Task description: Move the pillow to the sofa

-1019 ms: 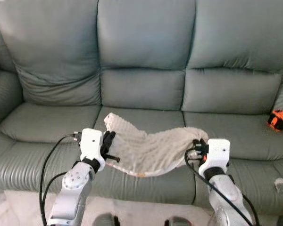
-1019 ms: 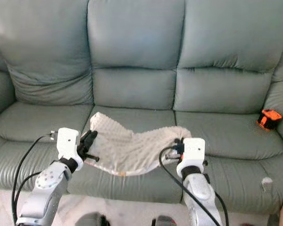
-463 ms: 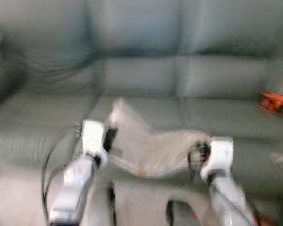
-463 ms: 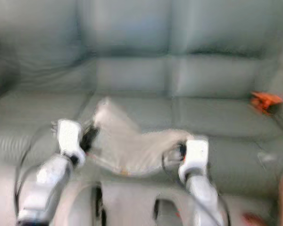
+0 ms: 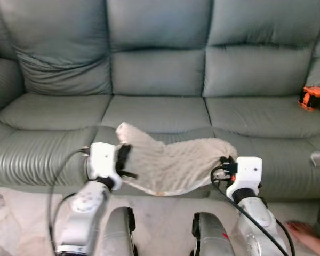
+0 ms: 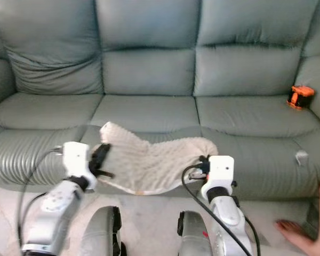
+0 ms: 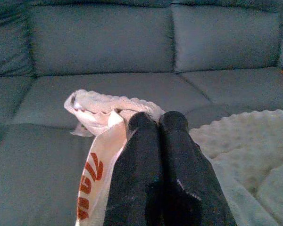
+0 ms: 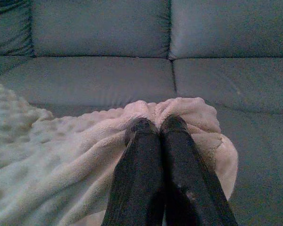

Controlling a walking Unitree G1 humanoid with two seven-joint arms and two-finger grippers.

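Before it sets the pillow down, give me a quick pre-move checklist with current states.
1. Left end effector shut on the pillow corner: ok, fingers pinched on fabric beside the printed tag.
2. Right end effector shut on the opposite pillow edge: ok.
3. Pillow off the floor: ok, it sags between both arms in front of the seat edge.
4. Pillow over the sofa seat: not ok, most of it hangs in front of the middle cushion.
5. Middle seat free of objects: ok; the orange object sits far to the right.
6. Person's foot low on the right: cannot tell if it is in the path.
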